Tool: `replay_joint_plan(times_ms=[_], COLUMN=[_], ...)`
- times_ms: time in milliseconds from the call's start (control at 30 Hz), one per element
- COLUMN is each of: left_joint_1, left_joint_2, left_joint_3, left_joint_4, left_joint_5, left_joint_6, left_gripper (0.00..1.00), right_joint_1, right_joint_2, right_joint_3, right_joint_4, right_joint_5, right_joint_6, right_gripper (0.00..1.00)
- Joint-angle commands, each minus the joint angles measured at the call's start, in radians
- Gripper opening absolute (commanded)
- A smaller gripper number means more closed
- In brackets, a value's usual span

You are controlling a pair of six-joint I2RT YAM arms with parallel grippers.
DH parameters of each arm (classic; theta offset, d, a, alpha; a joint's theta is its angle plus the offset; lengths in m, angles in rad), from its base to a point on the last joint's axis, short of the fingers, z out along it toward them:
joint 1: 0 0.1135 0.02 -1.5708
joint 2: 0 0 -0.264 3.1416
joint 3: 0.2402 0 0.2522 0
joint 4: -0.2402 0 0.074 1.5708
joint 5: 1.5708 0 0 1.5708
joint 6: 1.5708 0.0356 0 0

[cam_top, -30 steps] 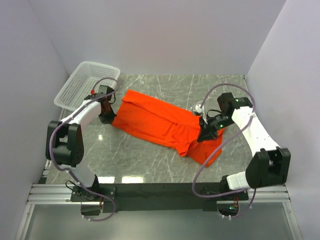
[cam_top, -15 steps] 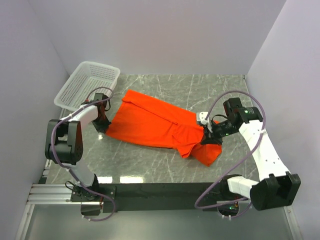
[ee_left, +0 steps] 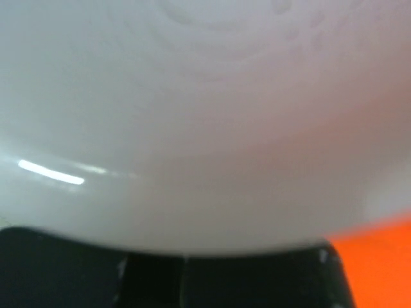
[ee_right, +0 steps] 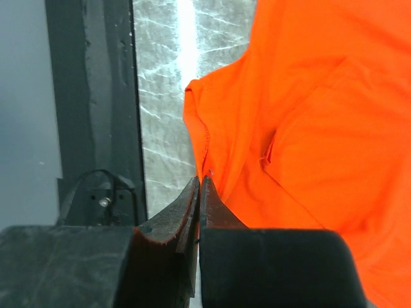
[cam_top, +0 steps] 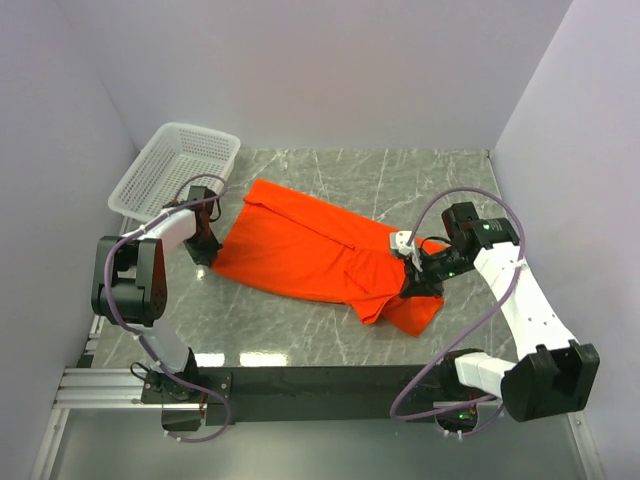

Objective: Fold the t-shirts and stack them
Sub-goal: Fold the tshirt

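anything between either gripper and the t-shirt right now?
Nothing visible. The right gripper is shut on the t-shirt at the edge of its right end. The left gripper is shut at the cloth's left corner, but its wrist view is too blurred to confirm a grip. The white basket stands off to the side, not between.

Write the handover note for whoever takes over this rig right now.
The left gripper is shut at the left corner of the plain orange-red cloth t-shirt; its wrist view is too blurred to show a pinch.
The right gripper is shut on the shirt's hem at its right end.
The shirt is stretched between the arms over the grey marble table, rumpled and held up at the right end. The white plastic mesh basket stands at the far left corner, no cloth in it.
Done: shirt laid out; no neat fold visible.
Left: fold and stack it.
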Motion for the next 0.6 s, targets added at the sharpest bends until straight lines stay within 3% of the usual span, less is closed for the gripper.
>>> replay_joint_plan(times_ms=[0,267,567], left_joint_1=[0.002,-0.011,-0.015], left_joint_2=[-0.016,0.038,0.076], left_joint_3=[0.085,0.199,0.219], left_joint_4=[-0.011,-0.062,-0.109], left_joint_5=[0.025,0.033,0.018], left_joint_6=[0.006,0.017,0.035], left_gripper=[0.01,0.01,0.01], right_joint_1=[0.003,-0.038,-0.101], right_joint_2=[0.030,0.121,0.219], right_joint_3=[0.009,0.100,0.202], right_joint_4=[-0.027,0.008,-0.082], right_joint_5=[-0.038,-0.083,-0.167], right_joint_6=[0.054,0.120,0.052], right_gripper=[0.00,0.00,0.00])
